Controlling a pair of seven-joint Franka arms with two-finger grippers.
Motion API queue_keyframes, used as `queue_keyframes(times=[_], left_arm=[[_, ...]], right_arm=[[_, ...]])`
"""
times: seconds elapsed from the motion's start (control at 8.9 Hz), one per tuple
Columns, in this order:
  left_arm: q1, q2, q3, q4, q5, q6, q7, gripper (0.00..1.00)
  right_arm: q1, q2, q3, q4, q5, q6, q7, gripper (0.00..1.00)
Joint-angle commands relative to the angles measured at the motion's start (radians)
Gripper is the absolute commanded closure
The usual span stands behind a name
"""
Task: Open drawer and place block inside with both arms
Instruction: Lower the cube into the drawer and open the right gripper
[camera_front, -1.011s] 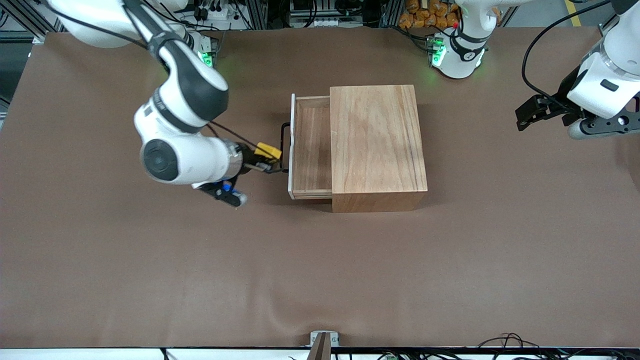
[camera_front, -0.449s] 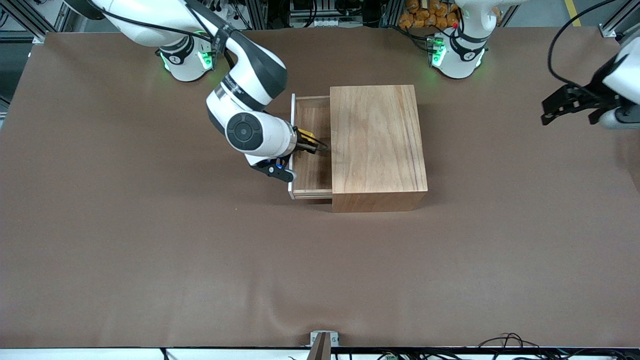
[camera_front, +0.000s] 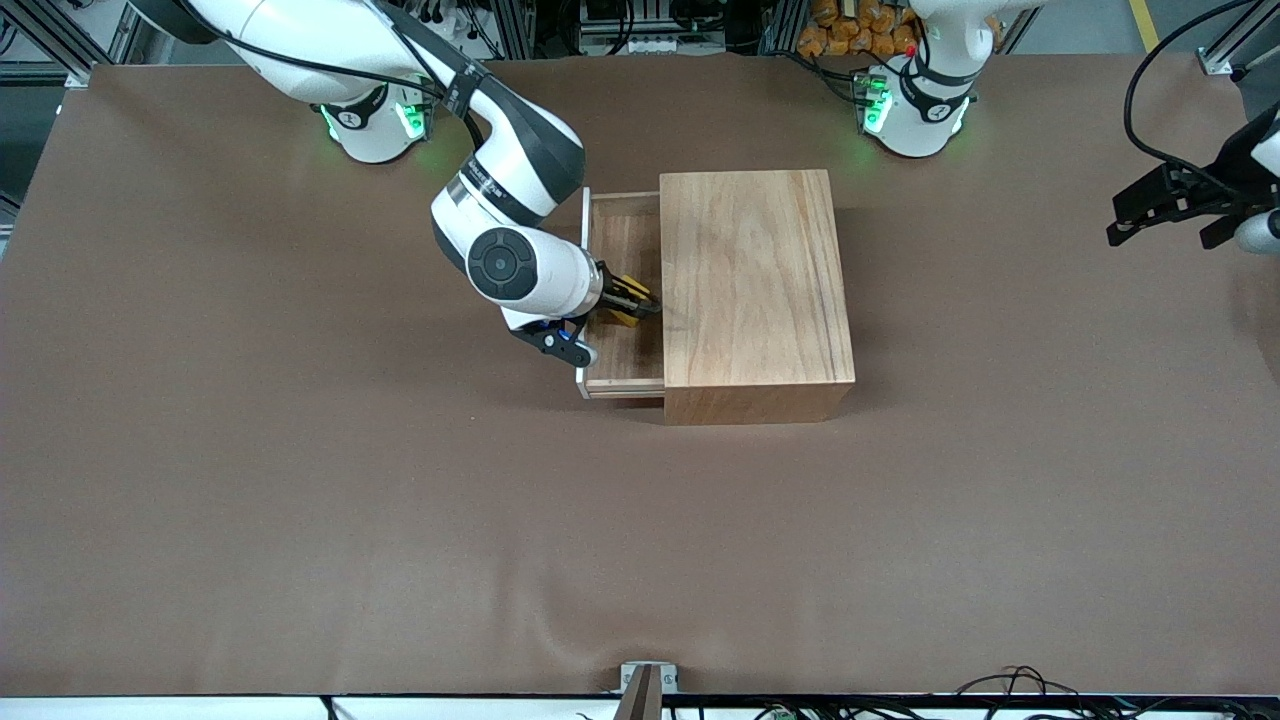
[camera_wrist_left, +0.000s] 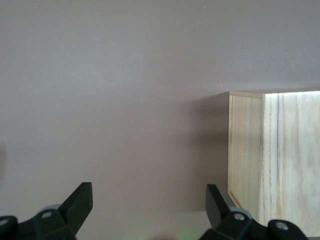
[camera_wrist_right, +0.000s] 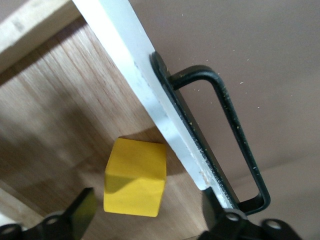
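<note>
1. Basically, brown table (camera_front: 300, 520), bare cloth over most of it; 2 Franka arms, bases along the top of the front view.
2. Wooden box (camera_front: 755, 290) sits mid-table, the biggest thing there; the left wrist view shows only 1 corner of it.
3. Right arm (camera_front: 500, 200) reaches in from its base and hangs over the pulled-out drawer. Left arm (camera_front: 1255, 170) is up at its own end of the table, well apart from the box, still drifting slowly away.
4. Drawer (camera_front: 620, 370) is out of the box toward the right arm's end, white front panel (camera_wrist_right: 150, 95) and black wire handle (camera_wrist_right: 235, 135) clear in the right wrist view.
5. Right gripper (camera_front: 628, 300) over the drawer, fingers spread wide, gripping nothing: the right wrist view shows gaps on both sides of the cube.
6. Left gripper (camera_front: 1165, 205) in the air at the table edge, fingers apart, empty.
7. Block (camera_wrist_right: 135, 177), small yellow cube, lies on the drawer floor just beside the inside of the front panel, free of both fingers (camera_wrist_right: 82, 212).
8. Step, my read: release stage, block looks delivered; drawer open, placement looks complete.
9. Next move calls for: right gripper going straight up, with its fingers clear of the cube and the front panel. Closing the drawer isn't asked for.
</note>
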Motion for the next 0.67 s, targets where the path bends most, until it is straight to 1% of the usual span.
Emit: queue_keyframes(times=[0.0, 0.22, 0.45, 0.56], left_arm=[[0.003, -0.041, -0.012, -0.030, -0.015, 0.000, 0.005, 0.00], [0.008, -0.042, -0.016, -0.030, -0.015, -0.002, 0.003, 0.00], [0.011, -0.039, -0.013, -0.030, -0.015, 0.010, 0.003, 0.00], [0.011, -0.038, -0.008, -0.031, -0.015, 0.018, 0.005, 0.00]], right_arm=[[-0.017, -0.009, 0.008, 0.088, 0.003, -0.111, 0.025, 0.00], [-0.040, -0.014, 0.011, 0.184, 0.007, -0.209, 0.022, 0.00], [-0.127, -0.008, 0.011, 0.336, 0.004, -0.333, -0.003, 0.00], [-0.182, -0.009, 0.011, 0.376, 0.004, -0.352, -0.062, 0.00]])
